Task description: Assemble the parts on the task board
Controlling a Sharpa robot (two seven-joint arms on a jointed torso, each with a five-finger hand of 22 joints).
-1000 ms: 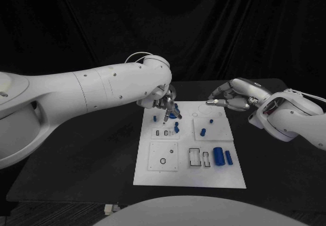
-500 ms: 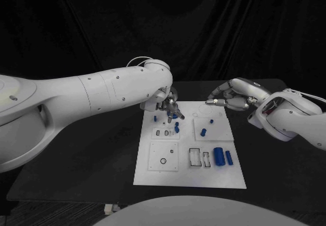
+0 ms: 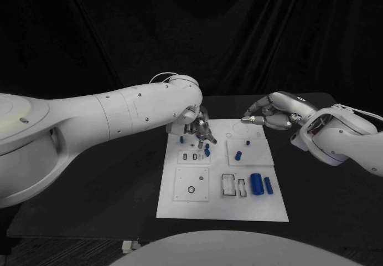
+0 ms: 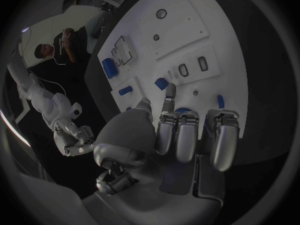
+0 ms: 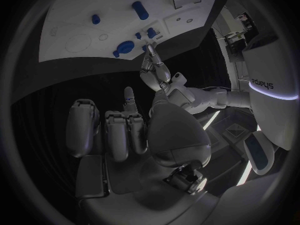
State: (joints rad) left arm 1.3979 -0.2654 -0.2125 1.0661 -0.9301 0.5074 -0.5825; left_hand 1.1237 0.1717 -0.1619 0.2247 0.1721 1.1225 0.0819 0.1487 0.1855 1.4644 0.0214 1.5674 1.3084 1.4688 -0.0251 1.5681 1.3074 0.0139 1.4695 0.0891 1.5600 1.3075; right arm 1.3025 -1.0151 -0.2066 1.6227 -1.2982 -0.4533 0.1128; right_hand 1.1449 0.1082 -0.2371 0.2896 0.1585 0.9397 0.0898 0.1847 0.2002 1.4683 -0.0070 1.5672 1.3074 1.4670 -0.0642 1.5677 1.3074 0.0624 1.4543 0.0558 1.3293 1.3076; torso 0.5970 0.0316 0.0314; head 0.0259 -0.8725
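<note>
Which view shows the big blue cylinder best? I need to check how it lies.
The head view: the cylinder lies unobstructed on the board, beside a thinner blue part. The left wrist view shows it small near the rim. In the right wrist view I cannot tell it apart from the other blue parts.

Backdrop: black cloth curtain [image 3: 263,44], hanging in soft vertical folds behind the whole workspace. Furniture: one black table [image 3: 96,183], matte top, its near edge squared off. Floor: dark carpet [image 3: 48,249] (a fine pale weave, seen below the table's near corner). Light: dim, cool, falling from above.
</note>
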